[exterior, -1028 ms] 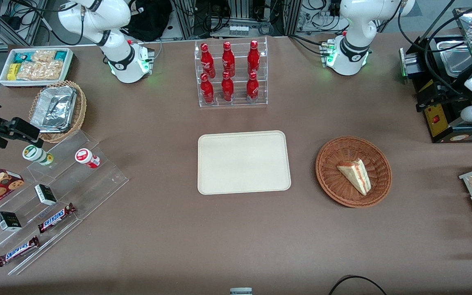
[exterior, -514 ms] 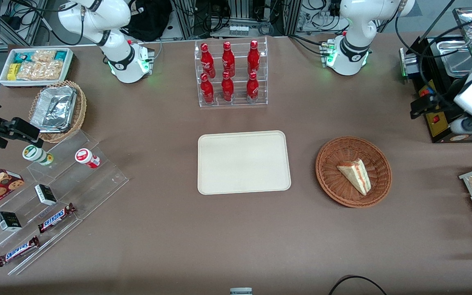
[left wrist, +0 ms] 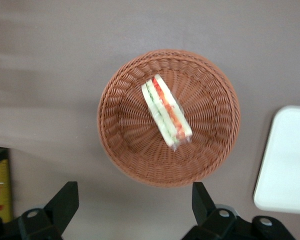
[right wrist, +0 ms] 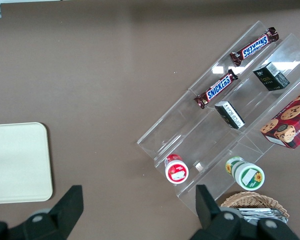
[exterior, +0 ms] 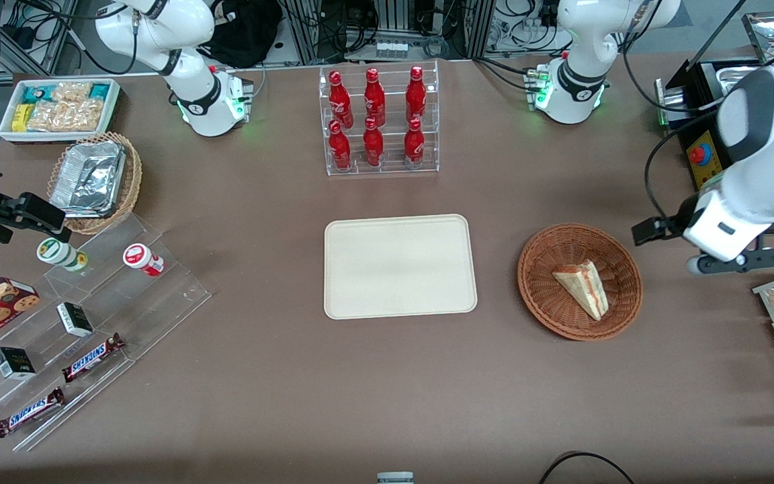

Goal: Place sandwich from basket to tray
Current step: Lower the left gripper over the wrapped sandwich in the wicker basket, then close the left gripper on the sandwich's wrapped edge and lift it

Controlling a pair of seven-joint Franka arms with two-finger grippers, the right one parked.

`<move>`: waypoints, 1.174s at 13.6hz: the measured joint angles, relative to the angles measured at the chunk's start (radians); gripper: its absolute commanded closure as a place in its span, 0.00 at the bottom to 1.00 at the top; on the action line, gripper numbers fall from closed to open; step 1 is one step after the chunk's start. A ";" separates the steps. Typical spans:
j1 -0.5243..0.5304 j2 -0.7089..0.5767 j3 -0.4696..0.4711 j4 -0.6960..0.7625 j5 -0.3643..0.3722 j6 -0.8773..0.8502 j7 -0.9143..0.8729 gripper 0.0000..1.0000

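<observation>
The pincer point(left wrist: 134, 210) hangs in the air above the brown counter point(exterior: 387, 376), just beside the basket point(exterior: 541, 296) toward the working arm's end, touching nothing. Its two dark, wedge-shaped fingers point(left wrist: 65, 202) are spread wide apart with only bare counter showing between them; it holds nothing. In the front view the pincer's dark fingers show past the end of the white, smooth-shelled arm.

The basket point(left wrist: 125, 150) is a round, shallow bowl of reddish-brown woven wicker, its ribs running in rings up to a thicker braided rim. The sandwich point(exterior: 582, 288) lies inside it, a triangular wedge of pale bread with a red-orange and green filling stripe along its cut face point(left wrist: 166, 111), wrapped in clear film that glints at one end.

The tray point(exterior: 400, 265) sits flat on the counter beside the basket, apart from it: a matte cream-beige rectangle with rounded corners and a low raised rim, nothing on it. Two rounded corners of the tray point(left wrist: 285, 160) show in the wrist view.
</observation>
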 measured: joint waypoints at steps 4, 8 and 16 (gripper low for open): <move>-0.032 -0.003 -0.011 -0.199 0.000 0.242 -0.307 0.00; -0.052 0.001 -0.013 -0.324 0.000 0.388 -0.409 0.00; -0.054 0.144 -0.013 -0.355 0.000 0.580 -0.420 0.00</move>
